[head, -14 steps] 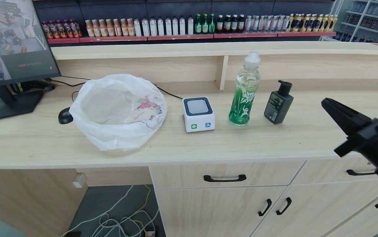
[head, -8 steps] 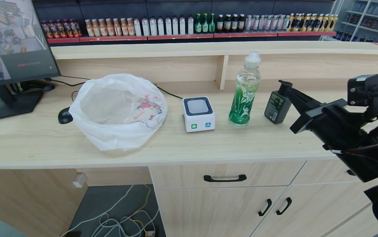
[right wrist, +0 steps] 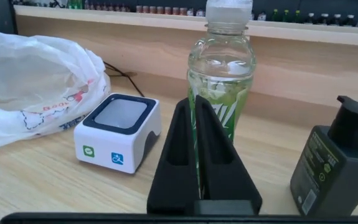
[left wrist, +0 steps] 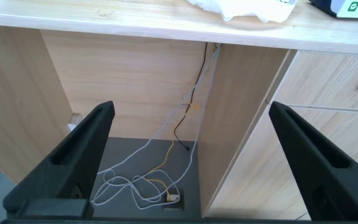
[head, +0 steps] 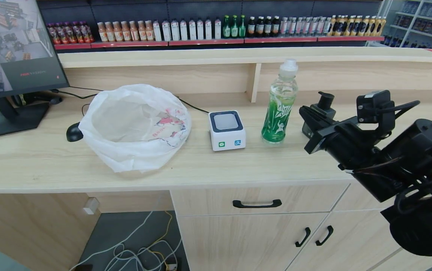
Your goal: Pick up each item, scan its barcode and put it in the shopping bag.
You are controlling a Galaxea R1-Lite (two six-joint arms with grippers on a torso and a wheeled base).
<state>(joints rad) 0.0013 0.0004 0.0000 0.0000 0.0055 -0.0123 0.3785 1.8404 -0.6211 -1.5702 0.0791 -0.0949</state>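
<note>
At the counter (head: 200, 165), right gripper (head: 304, 111), jaws together, could topple bottle (head: 279, 109) or pump (right wrist: 331, 162) if advanced unopened; left gripper (left wrist: 191, 111) has jaws apart.

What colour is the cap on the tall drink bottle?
White; the cap shows best in the right wrist view.

On the counter (head: 238, 165) four things are placed in a row. The shopping bag (head: 135, 126) is found at the left, the scanner (head: 226, 130) to its right, then the bottle (head: 280, 105), and the pump bottle (head: 325, 101) at the right end. A mouse (head: 74, 132) is set just beside the bag on its left, and a monitor (head: 12, 49) is placed farther left and behind. The right gripper (head: 305, 113) is held on the near side of the pump bottle. Drawers (head: 208, 201) are fitted below the counter.
</note>
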